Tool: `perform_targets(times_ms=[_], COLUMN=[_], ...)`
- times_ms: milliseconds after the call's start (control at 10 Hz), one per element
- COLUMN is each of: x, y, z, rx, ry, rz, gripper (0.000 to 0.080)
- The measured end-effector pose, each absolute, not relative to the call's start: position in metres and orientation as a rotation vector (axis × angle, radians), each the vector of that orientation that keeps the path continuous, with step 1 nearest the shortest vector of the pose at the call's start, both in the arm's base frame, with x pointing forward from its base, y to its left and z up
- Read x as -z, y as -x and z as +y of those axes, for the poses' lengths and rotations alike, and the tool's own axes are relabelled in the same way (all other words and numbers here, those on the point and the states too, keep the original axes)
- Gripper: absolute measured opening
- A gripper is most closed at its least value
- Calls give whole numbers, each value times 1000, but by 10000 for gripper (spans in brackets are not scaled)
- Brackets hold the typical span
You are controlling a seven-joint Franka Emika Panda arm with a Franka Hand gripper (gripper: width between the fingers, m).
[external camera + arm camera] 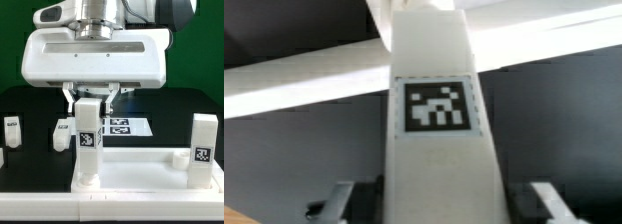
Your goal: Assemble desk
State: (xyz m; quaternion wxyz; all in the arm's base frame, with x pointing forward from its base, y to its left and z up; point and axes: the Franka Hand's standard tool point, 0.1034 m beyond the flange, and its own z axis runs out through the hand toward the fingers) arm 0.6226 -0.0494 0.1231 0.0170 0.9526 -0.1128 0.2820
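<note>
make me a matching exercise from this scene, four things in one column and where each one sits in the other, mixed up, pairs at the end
Things
1. gripped leg
2. right leg
3. far-left leg
4. marker board

Places
a. flat on the table, behind the panel
b. held upright in the gripper, at the panel's corner on the exterior view's left
c. on the table by the exterior view's left edge, apart from the panel
d. upright at the panel's corner on the exterior view's right

Pairs: 1-b, 2-d, 3-c, 4-a
</note>
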Motion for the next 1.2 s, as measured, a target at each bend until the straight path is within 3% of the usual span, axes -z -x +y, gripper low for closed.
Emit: perform_targets(times_ms=[500, 600, 700, 800, 900, 1200], x=[-117, -117, -113, -114, -121, -126], y=[-625, -624, -623, -625, -629, -638], z=[-55, -54, -52, -52, -52, -46], rx=[-943, -940, -890, -868, -808, -413], ry=[-2908, -2910, -2941, -2958, -3006, -3205], rz=[-347, -347, -349, -354, -377, -438], gripper=[285, 360, 497, 497, 616, 648])
